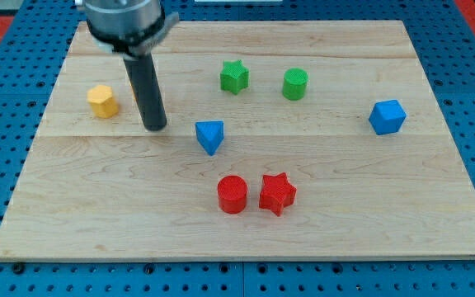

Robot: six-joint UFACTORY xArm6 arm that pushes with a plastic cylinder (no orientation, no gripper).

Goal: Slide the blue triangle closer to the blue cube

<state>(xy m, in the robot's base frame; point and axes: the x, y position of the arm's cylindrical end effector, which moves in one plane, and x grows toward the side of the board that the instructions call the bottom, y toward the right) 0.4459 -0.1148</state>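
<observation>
Blue triangle point(209, 135) sits near board centre, slightly left. Blue cube point(387, 116) is well apart from it, out at the right side and a touch farther back. Bare wood between them, so I judge the push not done; basically the whole slide is left.

My tip point(154, 126) is down on the board just left of the triangle, close but with a visible gap, not touching. No jaws on this rig, just a bare rod, nothing held or pushed right now. That side looks right for a rightward shove toward the cube.

Around it: red cylinder point(232, 195) and red star point(277, 194) nearer, touching or nearly. Green star point(234, 77) and green cylinder point(295, 84) farther back. Yellow block point(102, 101) far left, beyond the rod. None sit on the straight line to the cube.
</observation>
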